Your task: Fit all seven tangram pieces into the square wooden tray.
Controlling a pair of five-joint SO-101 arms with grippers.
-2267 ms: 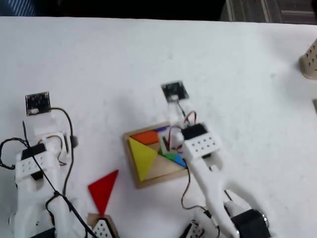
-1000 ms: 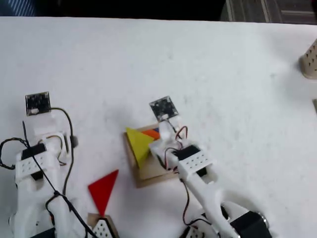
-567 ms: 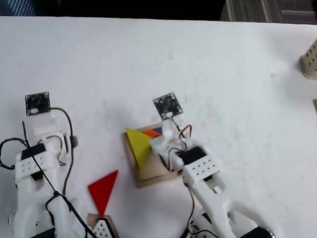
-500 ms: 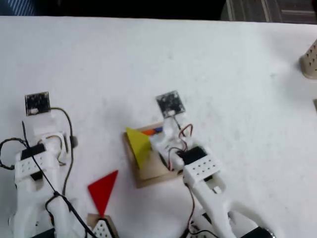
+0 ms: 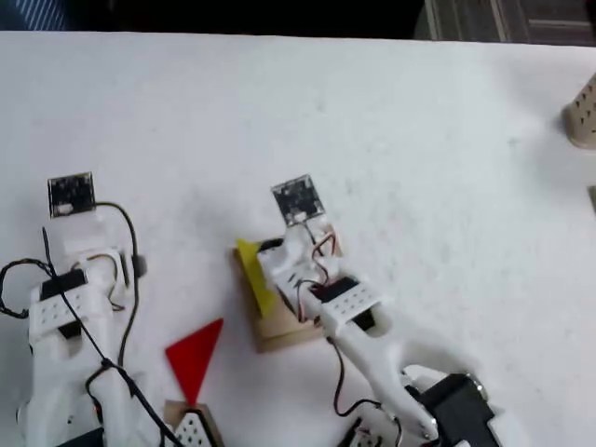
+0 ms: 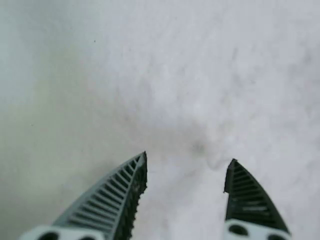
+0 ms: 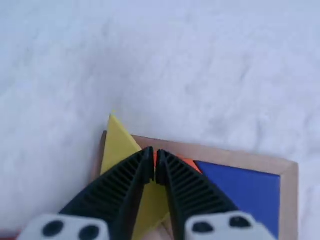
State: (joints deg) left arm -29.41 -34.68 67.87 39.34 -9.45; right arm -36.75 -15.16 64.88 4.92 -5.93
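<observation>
The square wooden tray (image 5: 279, 328) lies at the table's middle, with the right arm (image 5: 346, 303) above it. A yellow triangle (image 5: 250, 268) pokes out over the tray's left rim. In the right wrist view my right gripper (image 7: 154, 156) is shut, its tips over the yellow triangle (image 7: 117, 146). Beside them are an orange sliver (image 7: 188, 163) and a blue piece (image 7: 240, 190) inside the tray's rim (image 7: 225, 156). A red triangle (image 5: 194, 356) lies on the table left of the tray. My left gripper (image 6: 187, 165) hangs open over bare white table.
The left arm (image 5: 70, 298) stands at the left edge with its cables. A small wooden block (image 5: 191, 424) sits just below the red triangle. A pale perforated object (image 5: 583, 114) is at the far right edge.
The right arm has swung left across the tray. The yellow triangle has shifted from lying flat in the tray to overhanging its left rim. The left arm has kept still.
</observation>
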